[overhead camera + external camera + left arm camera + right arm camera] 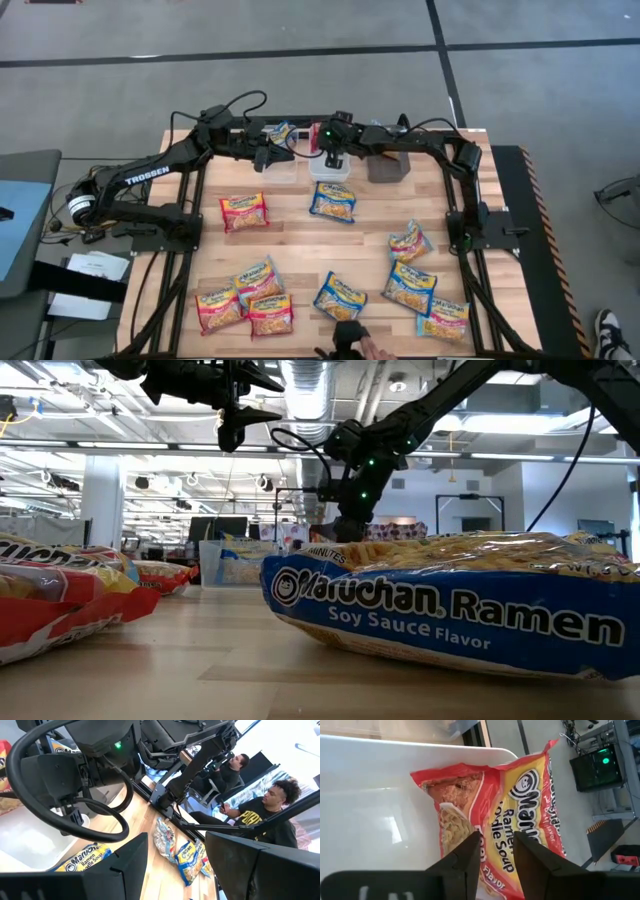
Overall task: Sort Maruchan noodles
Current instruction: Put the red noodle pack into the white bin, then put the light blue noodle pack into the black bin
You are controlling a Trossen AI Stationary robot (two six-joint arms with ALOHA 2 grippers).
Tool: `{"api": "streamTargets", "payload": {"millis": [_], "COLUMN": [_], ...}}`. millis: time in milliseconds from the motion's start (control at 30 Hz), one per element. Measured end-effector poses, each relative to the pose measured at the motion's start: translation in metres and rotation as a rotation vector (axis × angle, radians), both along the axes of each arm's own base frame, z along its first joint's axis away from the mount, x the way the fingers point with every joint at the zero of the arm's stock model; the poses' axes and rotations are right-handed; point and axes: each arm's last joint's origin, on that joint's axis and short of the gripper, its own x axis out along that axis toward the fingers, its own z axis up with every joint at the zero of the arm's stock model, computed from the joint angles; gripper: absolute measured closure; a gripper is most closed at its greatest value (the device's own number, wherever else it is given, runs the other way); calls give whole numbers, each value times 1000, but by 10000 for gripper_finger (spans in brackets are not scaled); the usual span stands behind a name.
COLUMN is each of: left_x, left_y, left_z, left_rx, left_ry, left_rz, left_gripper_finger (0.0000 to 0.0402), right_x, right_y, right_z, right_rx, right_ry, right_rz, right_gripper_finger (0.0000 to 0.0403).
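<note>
Our right gripper (494,851) hangs over the white bin (375,795), its fingers a narrow gap apart with the red Maruchan packet (512,815) directly beneath them, lying half in the bin and draped over its rim. We cannot tell whether the fingers touch it. We judge the packet light, crinkly and slippery, its noodle block brittle; an edge seam looks the safest hold. Beside it, our left gripper (175,865) waits, partly open and empty, over the clear bin (283,168). The grey bin (386,166) sits on the other side. Other packets (333,201) lie scattered nearer the table's front.
</note>
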Motion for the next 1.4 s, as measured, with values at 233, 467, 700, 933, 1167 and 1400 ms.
{"api": "streamTargets", "payload": {"millis": [233, 467, 700, 933, 1167, 1400], "left_x": [0, 0, -4, -16, -29, -41], "left_y": [-1, -1, 1, 2, -6, -15], "left_z": [0, 0, 2, 9, 15, 16], "left_rx": [-5, -5, -5, 5, 31, 39], "left_ry": [-2, -2, -10, -30, -8, 34], "left_rz": [-32, -31, -43, -61, -59, -50], "left_gripper_finger": [217, 217, 217, 217, 217, 217], "right_x": [2, 5, -2, -21, -48, -74], "right_y": [9, 15, 33, 76, 123, 159], "right_z": [-1, -1, 22, 73, 117, 146], "right_rx": [-10, -20, -34, 37, 101, 147], "right_ry": [37, 48, 64, -33, -108, -158], "right_rz": [1, 4, -16, -57, -48, -18], "right_gripper_finger": [264, 264, 264, 264, 264, 264]}}
